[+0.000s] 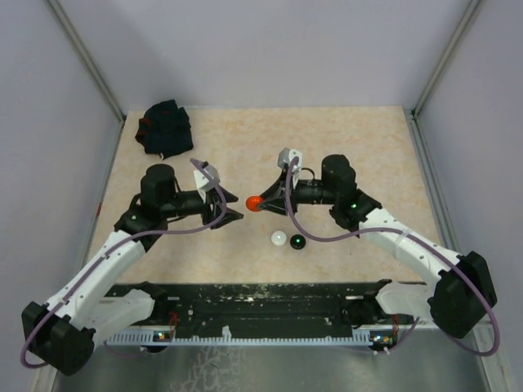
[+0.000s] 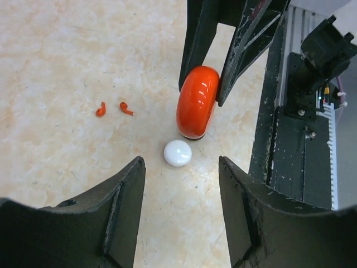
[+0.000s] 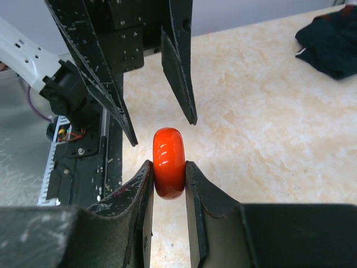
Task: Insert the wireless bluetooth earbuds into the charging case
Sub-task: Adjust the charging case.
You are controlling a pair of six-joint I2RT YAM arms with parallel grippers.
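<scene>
From above, shows the right hand [image 1: 260,201] clamped on a red case [image 1: 253,202] near the middle of the desk [image 1: 343,139], with the left hand [image 1: 235,208] just beside and facing it, fingers apart, holding nothing. Shows also a white disc [image 1: 279,238] and a black disc [image 1: 297,242] side by side nearer the arm bases, and a dark cloth [image 1: 166,129] at the far left corner; cannot pick out the earbuds here, too small. From the left wrist, finds two red earbuds [image 2: 101,109] lying on the desk, side by side and just apart, well left of the case and ahead of the open fingers, on the side away from the base rail [image 2: 290,167]. Puts the case on edge, pinched across its flat faces, just beyond the white disc. From the right wrist, confirms that grip: case upright between both pads, seemingly closed. Leaves, by this reading, the left hand as the free one; calls for a move ahead to take the case from the right hand, and probably for an opened case before the earbuds.
</scene>
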